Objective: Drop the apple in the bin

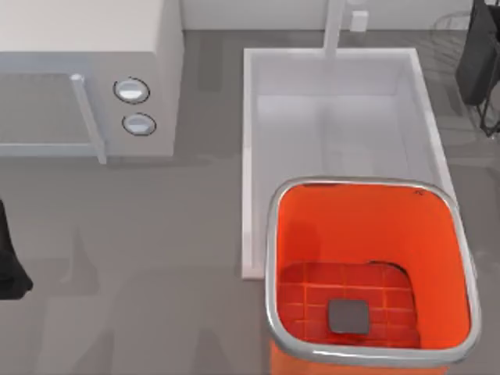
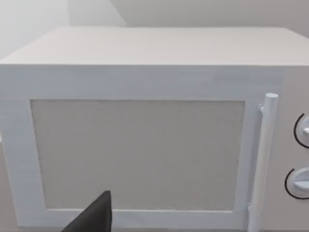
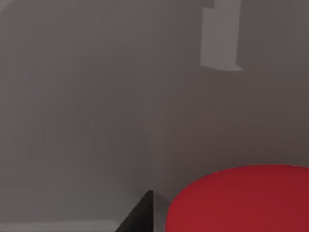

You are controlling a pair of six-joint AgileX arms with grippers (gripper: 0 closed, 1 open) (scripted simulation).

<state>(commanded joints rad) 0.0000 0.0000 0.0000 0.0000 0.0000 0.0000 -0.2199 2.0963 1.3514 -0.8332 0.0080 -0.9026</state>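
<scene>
**Handling of the workpiece.** The red, rounded mass (image 3: 241, 200) appearing in the right wrist view is probably the apple, but only its upper curve is in frame, so the identification is tentative. Judged as an apple, it is behaving as a stiff, moderately light body with a smooth, slippery skin. It is tolerating a firm grip, though it is prone to bruising under hard clamping or a long fall. The recommended hold is across the widest part, with the pads set on opposite sides so that the fruit is not squirting out.

**Location of the workpiece.** The red mass is sitting very close to the right wrist camera, just beside a dark part of the right gripper (image 3: 140, 215). Whether the two are touching cannot be told.

**Arm pose.**
- The right arm (image 1: 478, 62) is standing out of sight of the top view and not over the bin (image 1: 272, 258). It cannot be told whether its claw is clenched on the fruit or released.
- The left arm (image 1: 9, 262) is waiting at the table's left edge. The left gripper (image 2: 94, 215) is pointing at the door of the microwave (image 2: 145, 154), and its state likewise cannot be told.

**Target.** The bin is standing at the near right of the table with its mouth open upward. Its gridded floor is showing no fruit, so the drop is judged not yet made.
</scene>
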